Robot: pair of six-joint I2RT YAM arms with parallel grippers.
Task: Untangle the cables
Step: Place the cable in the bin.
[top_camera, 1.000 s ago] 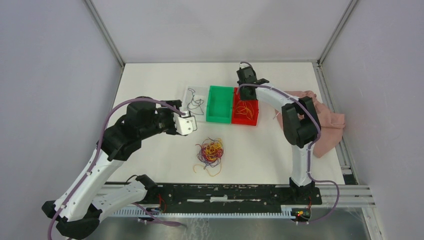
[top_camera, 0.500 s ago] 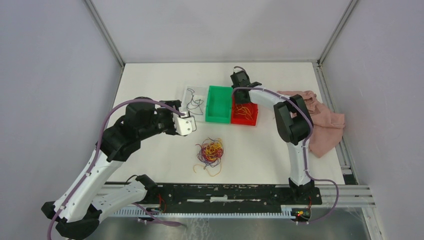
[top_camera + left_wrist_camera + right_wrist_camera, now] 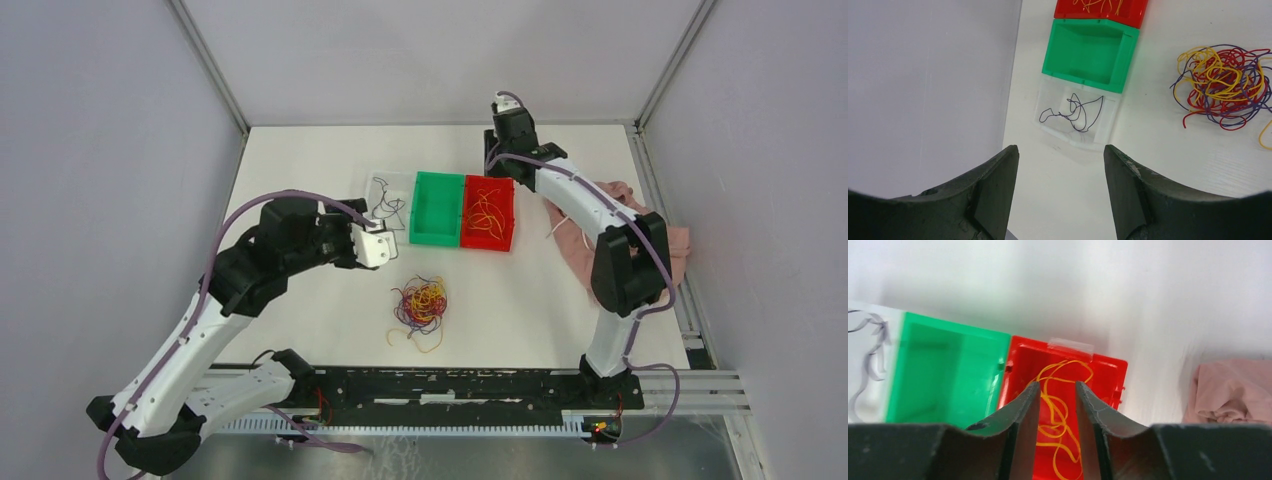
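Your left gripper (image 3: 1060, 150) is wide open, and your right gripper (image 3: 1057, 385), open a little, faces the cables (image 3: 1068, 361) in the red bin (image 3: 1108, 362).

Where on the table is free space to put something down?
Bare table lies behind the clear bin at the far left, and between the cable tangle and the right arm. Crowded: the bin row, and the pink cloth.

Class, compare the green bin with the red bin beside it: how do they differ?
The green bin is empty; the red bin holds yellow-orange cables. The green bin stands next to the clear bin; the red bin is nearer the pink cloth. Both look alike in shape and size, set side by side.
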